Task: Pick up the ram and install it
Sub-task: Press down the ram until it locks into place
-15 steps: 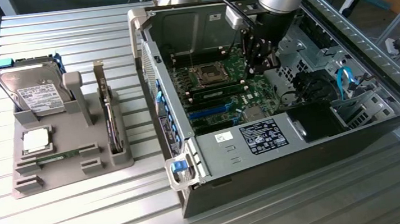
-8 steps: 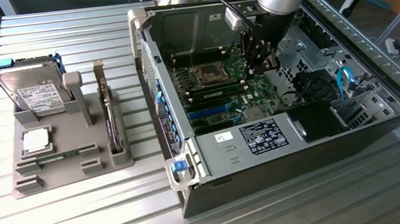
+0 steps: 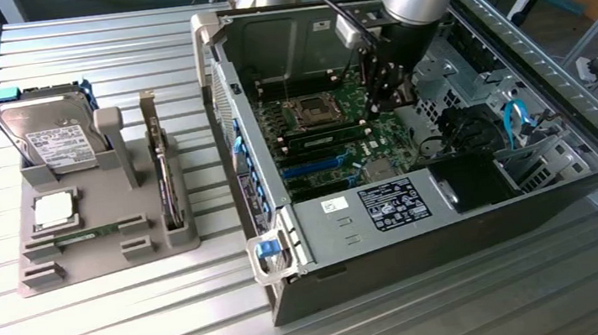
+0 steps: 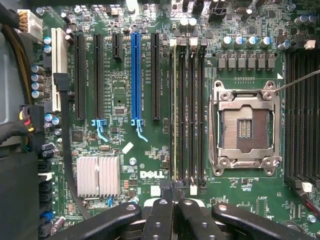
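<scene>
Apparently seating: tool pressed together over the motherboard.
Directly beneath the tool, the ram stands edge-on in its slot; seating likely calls for straight, even pressure.

Case walls hem motherboard.

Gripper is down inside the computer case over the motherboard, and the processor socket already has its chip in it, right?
Not quite. The wrist view shows the processor socket empty, its contacts bare. The rest holds: the gripper is inside the computer case over the motherboard.
</scene>
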